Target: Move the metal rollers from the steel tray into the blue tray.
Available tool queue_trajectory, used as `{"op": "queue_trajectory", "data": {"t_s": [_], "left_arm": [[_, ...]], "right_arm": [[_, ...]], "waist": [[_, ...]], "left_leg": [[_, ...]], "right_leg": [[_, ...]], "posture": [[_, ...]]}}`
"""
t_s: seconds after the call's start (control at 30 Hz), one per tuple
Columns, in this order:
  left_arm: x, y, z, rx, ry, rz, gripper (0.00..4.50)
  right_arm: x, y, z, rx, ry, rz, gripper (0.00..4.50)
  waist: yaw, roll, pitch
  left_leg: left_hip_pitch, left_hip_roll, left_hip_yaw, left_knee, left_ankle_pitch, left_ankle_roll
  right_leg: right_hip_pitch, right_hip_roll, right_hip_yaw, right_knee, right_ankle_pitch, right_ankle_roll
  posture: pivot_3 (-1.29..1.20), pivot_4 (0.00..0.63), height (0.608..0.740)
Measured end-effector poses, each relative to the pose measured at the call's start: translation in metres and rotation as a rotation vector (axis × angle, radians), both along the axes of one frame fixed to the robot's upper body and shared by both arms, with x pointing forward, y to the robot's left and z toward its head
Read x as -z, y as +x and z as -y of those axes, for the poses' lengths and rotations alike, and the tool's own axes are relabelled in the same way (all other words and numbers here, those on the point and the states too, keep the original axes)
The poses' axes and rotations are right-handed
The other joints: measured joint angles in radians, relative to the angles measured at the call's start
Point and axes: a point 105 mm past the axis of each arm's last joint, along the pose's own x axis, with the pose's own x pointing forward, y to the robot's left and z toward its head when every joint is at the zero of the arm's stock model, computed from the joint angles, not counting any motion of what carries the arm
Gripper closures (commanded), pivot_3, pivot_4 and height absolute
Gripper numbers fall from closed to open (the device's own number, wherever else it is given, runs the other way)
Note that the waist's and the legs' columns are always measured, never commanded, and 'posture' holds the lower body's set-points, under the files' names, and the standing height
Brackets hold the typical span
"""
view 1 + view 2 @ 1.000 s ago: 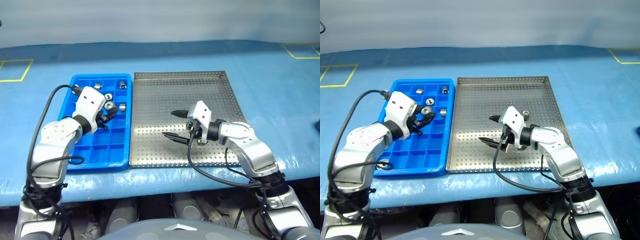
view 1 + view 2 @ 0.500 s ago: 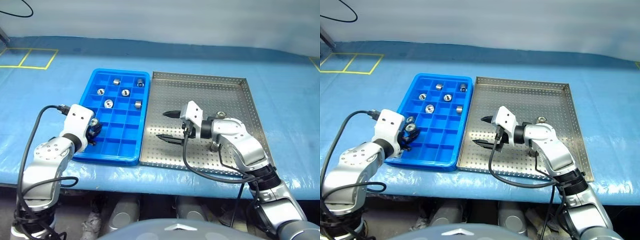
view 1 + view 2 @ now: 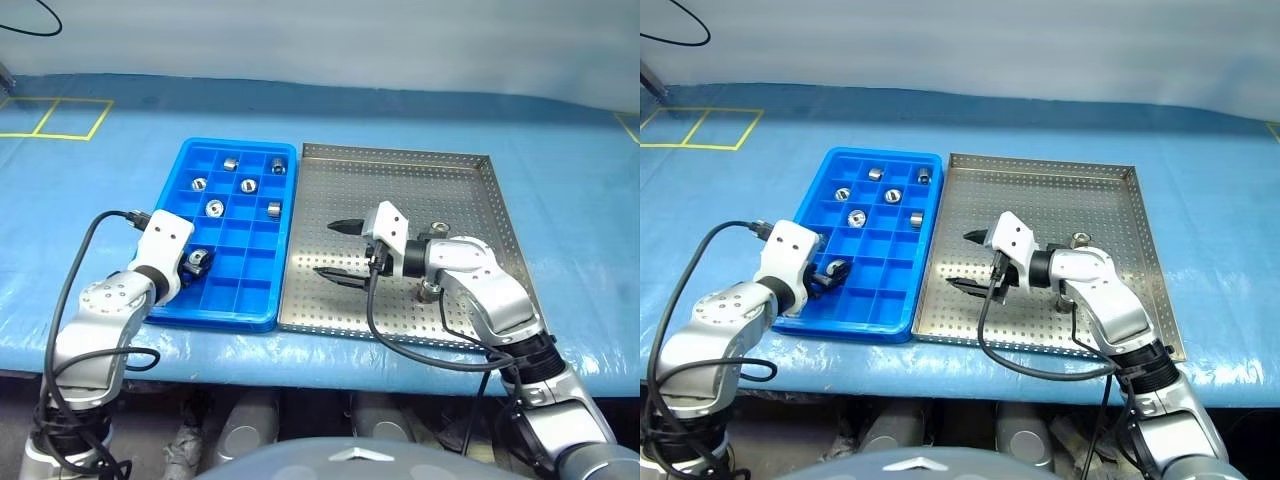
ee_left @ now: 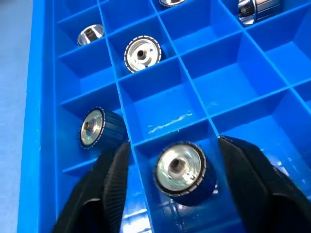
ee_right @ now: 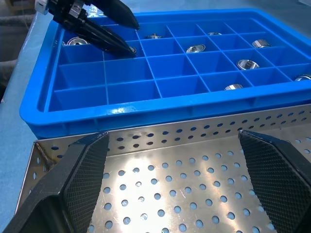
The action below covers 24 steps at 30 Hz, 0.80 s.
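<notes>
The blue tray [image 3: 215,318] lies left of the steel tray [image 3: 440,180]. My left gripper [image 3: 195,262] is open over a near compartment in the second column from the tray's left wall. A metal roller [image 4: 180,167] lies in that compartment between the spread fingers [image 4: 116,179], which stand apart from it. Another roller [image 4: 95,127] sits in the neighbouring compartment, and several more [image 3: 214,208] lie in the far rows. My right gripper [image 3: 335,250] is open and empty over the steel tray, pointing at the blue tray. Two rollers stand on the steel tray beside the right forearm.
Both trays rest on a blue table cover [image 3: 560,150] near the front edge. Yellow tape squares [image 3: 55,118] mark the far left. A black cable [image 3: 400,345] loops from the right wrist over the steel tray's near rim.
My left gripper has opened and let the roller go into the near compartment, after sinking a little. The right arm has shifted and turned a little. The camera view shifted early on.
</notes>
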Motion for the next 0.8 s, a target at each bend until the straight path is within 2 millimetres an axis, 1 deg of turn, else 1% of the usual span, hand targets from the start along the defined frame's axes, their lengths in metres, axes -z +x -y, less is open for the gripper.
{"op": "queue_trajectory", "data": {"t_s": [0.13,0.23,0.3,0.37,0.43,0.5,0.57,0.6,0.7,0.8], "left_arm": [[-0.005,0.002,0.003,0.022,-0.022,0.025,0.03],[-0.018,0.005,0.015,0.080,-0.086,0.093,0.03],[-0.031,0.006,0.035,0.179,-0.162,0.169,0.03],[-0.048,0.005,0.064,0.321,-0.248,0.248,0.03],[-0.056,0.002,0.088,0.448,-0.290,0.283,0.03],[-0.057,-0.001,0.106,0.547,-0.296,0.290,0.03],[-0.054,-0.002,0.116,0.606,-0.307,0.273,0.03],[-0.052,-0.002,0.122,0.637,-0.312,0.263,0.03],[-0.047,-0.003,0.132,0.705,-0.304,0.240,0.03],[-0.042,-0.004,0.135,0.737,-0.296,0.221,0.03]], "right_arm": [[0.000,0.002,0.004,0.039,0.009,0.005,0.00],[-0.003,0.009,0.011,0.107,0.021,0.012,0.00],[-0.006,0.015,0.019,0.171,0.024,0.027,0.00],[-0.007,0.021,0.032,0.246,0.016,0.031,0.00],[-0.007,0.026,0.046,0.317,0.004,0.032,0.00],[-0.003,0.028,0.060,0.388,-0.027,0.023,0.00],[0.001,0.028,0.068,0.438,-0.040,0.004,0.00],[0.004,0.027,0.071,0.456,-0.046,-0.006,0.00],[0.014,0.021,0.074,0.484,-0.061,-0.047,0.00],[0.019,0.018,0.075,0.498,-0.069,-0.068,0.00]], "waist": [[0.000,0.000,0.000],[0.001,0.000,0.000],[0.002,0.000,0.000],[0.004,0.000,0.000],[-0.001,0.000,0.000],[-0.009,0.000,0.000],[-0.021,0.000,0.000],[-0.028,0.000,0.000],[-0.047,0.000,0.000],[-0.064,0.000,0.000]], "left_leg": [[0.000,0.000,0.000,0.000,0.000,0.000],[0.000,0.000,0.000,0.000,0.000,0.000],[0.000,0.000,0.000,0.000,0.000,0.000],[-0.001,-0.001,0.000,0.000,0.000,0.000],[0.000,-0.001,0.001,0.000,0.000,0.000],[0.000,-0.001,0.002,0.000,0.000,0.000],[0.000,0.000,0.003,0.000,0.000,0.001],[0.000,0.000,0.003,0.000,-0.002,0.004],[0.001,0.000,0.004,0.000,-0.002,0.005],[0.001,0.000,0.005,0.000,-0.003,0.005]], "right_leg": [[0.000,0.000,0.000,0.000,0.000,0.000],[0.000,0.000,0.000,0.000,0.000,0.000],[0.000,-0.001,0.000,-0.001,0.000,0.000],[0.001,-0.002,0.000,-0.001,0.000,0.000],[0.001,-0.002,0.000,-0.001,0.000,0.000],[0.000,-0.001,0.001,-0.001,0.000,0.000],[0.000,-0.001,0.001,-0.001,0.000,0.000],[0.000,0.000,0.001,-0.001,0.000,0.000],[0.001,0.000,0.003,0.000,0.000,0.000],[0.001,0.001,0.003,0.000,0.000,0.000]], "posture": [[-0.07,0.150,0.740],[-0.08,0.150,0.740],[-0.09,0.150,0.740],[-0.12,0.150,0.740],[-0.15,0.150,0.740],[-0.17,0.150,0.740],[-0.19,0.150,0.740],[-0.20,0.150,0.740],[-0.21,0.150,0.740],[-0.22,0.150,0.740]]}}
